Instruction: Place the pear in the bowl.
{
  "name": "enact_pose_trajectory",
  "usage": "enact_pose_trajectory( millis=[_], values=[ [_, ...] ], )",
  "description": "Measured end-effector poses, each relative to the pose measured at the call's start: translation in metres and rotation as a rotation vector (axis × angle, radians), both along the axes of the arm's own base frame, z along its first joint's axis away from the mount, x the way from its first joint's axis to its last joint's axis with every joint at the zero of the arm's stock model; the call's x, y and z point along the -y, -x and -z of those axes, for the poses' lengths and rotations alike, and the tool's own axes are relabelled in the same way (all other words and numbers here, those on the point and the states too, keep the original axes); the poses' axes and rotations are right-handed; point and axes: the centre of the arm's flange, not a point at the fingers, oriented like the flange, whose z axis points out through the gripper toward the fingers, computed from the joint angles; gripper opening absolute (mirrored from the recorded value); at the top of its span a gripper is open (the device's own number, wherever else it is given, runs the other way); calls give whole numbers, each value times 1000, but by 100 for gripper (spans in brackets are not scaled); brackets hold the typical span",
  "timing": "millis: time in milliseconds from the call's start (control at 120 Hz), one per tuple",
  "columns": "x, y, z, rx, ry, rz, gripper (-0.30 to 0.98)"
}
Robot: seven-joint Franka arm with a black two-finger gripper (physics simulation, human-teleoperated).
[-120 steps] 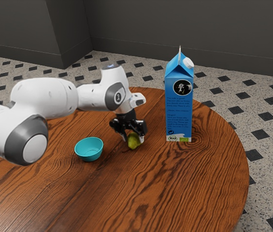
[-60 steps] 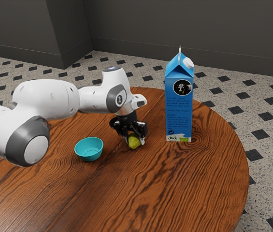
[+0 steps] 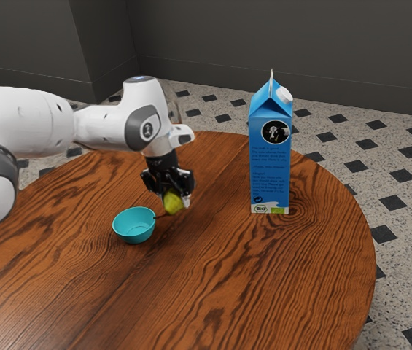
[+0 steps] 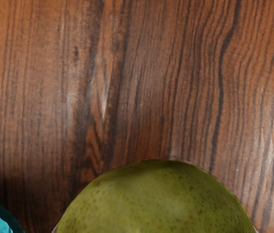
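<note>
Gripping the pear (image 3: 173,203) in a part-open claw (image 3: 175,197); probably light, firm, easily bruised: pinch gently round the belly, left of the milk carton (image 3: 270,164).

Toward the exterior view's left, the raised rim of the small, round, smooth turquoise bowl (image 3: 134,231) stands in the way of a low sideways pass, near the speckled green pear (image 3: 173,204) in the black two-finger gripper (image 3: 176,199), while above that rim there is room to cross to the upward-facing mouth. Toward the exterior view's right, a broad stretch of the round brown wooden table (image 3: 278,270) gives passing room up to the tall blue milk carton (image 3: 270,164), an upright obstacle well apart from the bowl.
</note>
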Motion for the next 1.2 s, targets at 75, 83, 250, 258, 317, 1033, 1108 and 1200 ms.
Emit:
enact_pose_trajectory(
  millis=[75, 83, 250, 258, 317, 1033, 1108, 1200],
  values=[
    [-22, 6, -7, -17, -33, -21, 18],
    [-25, 6, -8, -20, -37, -23, 18],
    [-64, 20, -5, -123, -115, -47, 15],
    [-64, 21, -5, -128, -117, -47, 15],
    [-66, 27, -12, -161, -132, -48, 15],
    [-41, 17, 27, -422, -266, -48, 22],
    [-43, 14, 33, -427, -266, -51, 23],
    [-42, 14, 34, -428, -260, -54, 38]
  ],
)
